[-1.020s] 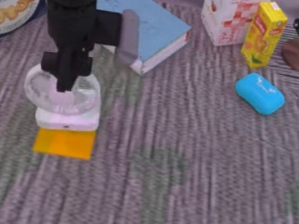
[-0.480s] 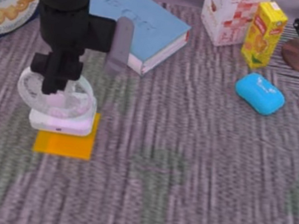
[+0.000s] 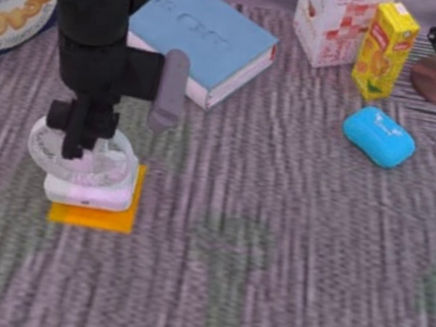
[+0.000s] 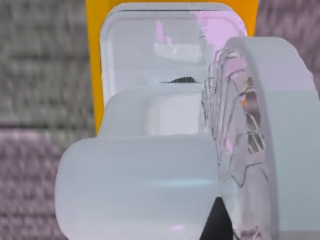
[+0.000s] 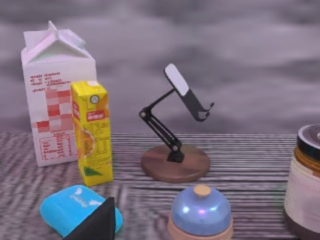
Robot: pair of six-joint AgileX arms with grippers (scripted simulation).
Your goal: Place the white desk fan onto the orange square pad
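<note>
- Left gripper (image 3: 81, 138) clamped on white desk fan (image 3: 89, 168), at 9 o'clock of the counter (image 3: 281, 290).
- Fan base sits over orange square pad (image 3: 93, 217); pad strip shows at 6 and 3 o'clock of base. Touching or just above: can't tell.
- Step judged: final lowering/placement.
- Next: settle base flat, part the gripper, lift straight up so fan doesn't tip.
- Right gripper: only a dark tip shows in its wrist view, can't tell state, parked.
</note>
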